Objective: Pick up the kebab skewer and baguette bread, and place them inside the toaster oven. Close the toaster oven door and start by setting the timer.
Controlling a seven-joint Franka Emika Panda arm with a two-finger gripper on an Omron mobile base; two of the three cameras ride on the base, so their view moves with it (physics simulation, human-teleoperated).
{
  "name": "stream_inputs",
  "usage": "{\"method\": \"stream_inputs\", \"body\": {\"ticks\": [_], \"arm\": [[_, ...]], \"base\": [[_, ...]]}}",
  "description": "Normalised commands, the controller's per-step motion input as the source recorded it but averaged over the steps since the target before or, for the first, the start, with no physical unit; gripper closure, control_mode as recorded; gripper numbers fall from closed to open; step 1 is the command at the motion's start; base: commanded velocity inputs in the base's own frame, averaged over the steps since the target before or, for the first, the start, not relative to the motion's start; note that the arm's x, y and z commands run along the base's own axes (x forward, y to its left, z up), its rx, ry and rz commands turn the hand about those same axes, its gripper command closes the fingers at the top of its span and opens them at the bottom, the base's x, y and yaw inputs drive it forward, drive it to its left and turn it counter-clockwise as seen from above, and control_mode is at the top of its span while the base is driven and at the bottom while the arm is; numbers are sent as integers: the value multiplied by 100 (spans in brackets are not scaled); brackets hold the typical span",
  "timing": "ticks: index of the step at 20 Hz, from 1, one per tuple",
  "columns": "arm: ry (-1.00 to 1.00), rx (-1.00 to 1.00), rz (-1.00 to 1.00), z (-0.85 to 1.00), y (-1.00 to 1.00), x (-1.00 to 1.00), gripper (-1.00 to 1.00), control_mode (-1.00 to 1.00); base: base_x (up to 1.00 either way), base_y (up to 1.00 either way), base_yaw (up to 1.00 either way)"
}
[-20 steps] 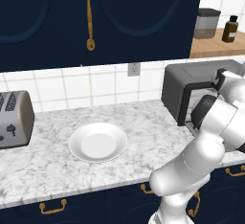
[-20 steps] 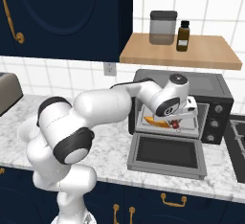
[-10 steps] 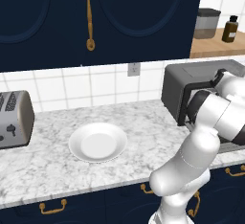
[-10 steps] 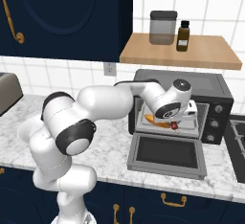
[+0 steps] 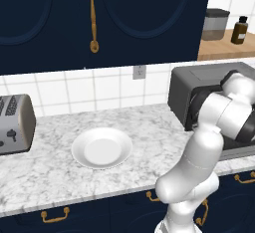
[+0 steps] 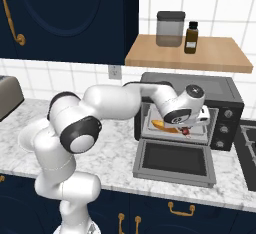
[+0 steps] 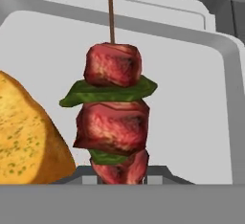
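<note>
From the left base view a round white plate (image 5: 102,148) sits bare on speckled marble, while the right base view shows the toaster oven (image 6: 189,112) with its door (image 6: 174,161) dropped flat and the golden baguette bread (image 6: 161,124) inside, and the hand view finds the gripper clenched on the kebab skewer (image 7: 114,117) over the pale tray (image 7: 201,98).
</note>
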Motion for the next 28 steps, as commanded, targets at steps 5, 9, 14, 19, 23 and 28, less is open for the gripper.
{"method": "stream_inputs", "body": {"ticks": [5,9,14,19,23,28], "arm": [[-1,0,0,0,0,0,-100,-100],[0,0,0,0,0,3,-100,-100],[-3,0,0,28,0,-3,-100,-100],[-2,0,-7,17,0,-44,-100,-100],[3,0,-17,0,0,-90,-100,-100],[13,0,-15,-20,-1,-62,-100,-100]], "base": [[0,0,0],[0,0,0],[0,0,0],[0,0,0],[0,0,0],[0,0,0]]}}
